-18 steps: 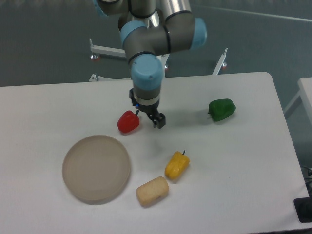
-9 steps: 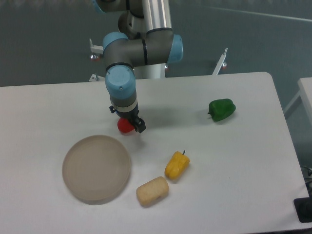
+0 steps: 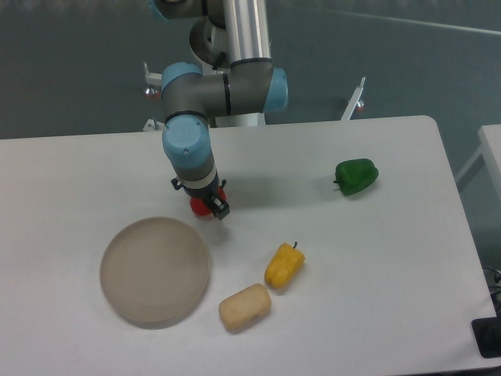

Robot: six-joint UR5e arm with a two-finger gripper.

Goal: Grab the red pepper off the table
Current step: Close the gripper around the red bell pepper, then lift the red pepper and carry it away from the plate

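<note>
Gripper (image 3: 207,205): right down over the pepper, can't tell if the fingers are pinching it
Pepper (image 3: 200,207): red, mostly hidden, on the table (image 3: 376,258)

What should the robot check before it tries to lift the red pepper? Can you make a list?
1. Gripper is over the red pepper: ok.
2. Fingers are on both sides of the pepper: cannot tell, the wrist hides most of it.
3. Jaws closed on it: cannot tell.
4. Pepper is sitting on the table, not lifted: ok.
5. Round beige plate is clear of the gripper: ok.
6. Yellow pepper and green pepper are out of the way: ok.
</note>
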